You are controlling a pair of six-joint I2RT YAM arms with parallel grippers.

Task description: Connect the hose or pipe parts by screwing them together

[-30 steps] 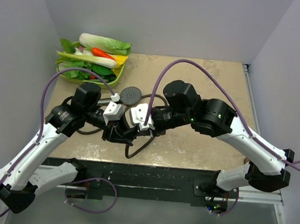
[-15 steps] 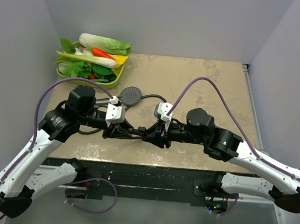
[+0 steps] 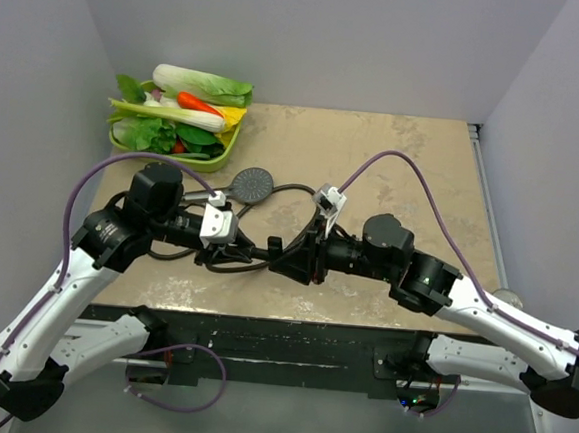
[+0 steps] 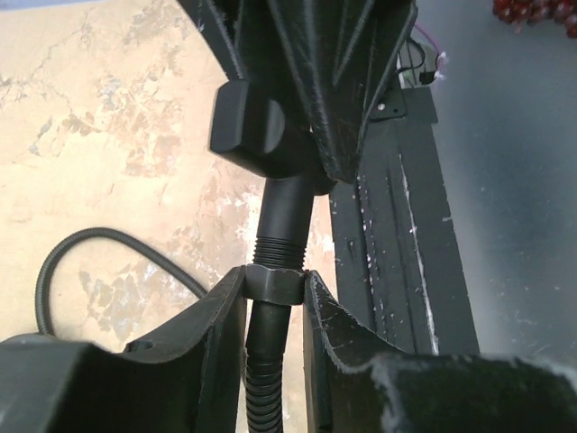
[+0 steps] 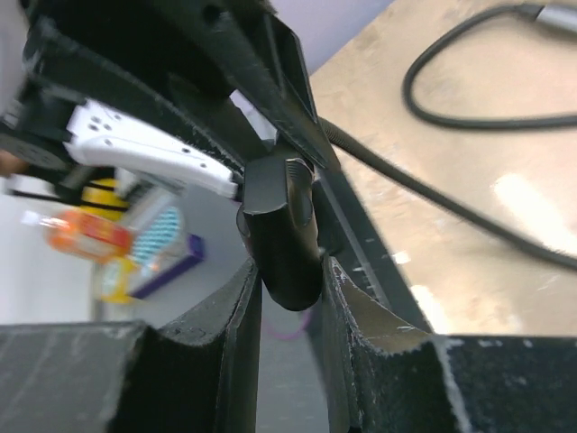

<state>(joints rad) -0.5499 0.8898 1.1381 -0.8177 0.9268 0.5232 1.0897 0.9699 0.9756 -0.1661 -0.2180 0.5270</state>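
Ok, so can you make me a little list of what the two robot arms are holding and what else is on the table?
left tool: closed on the hose nut
right tool: closed on a dark pipe piece with a screw thread
join: nut meets the thread's end, some thread showing
shower head: on the table, not held
vegetables: in a green basket, far left corner
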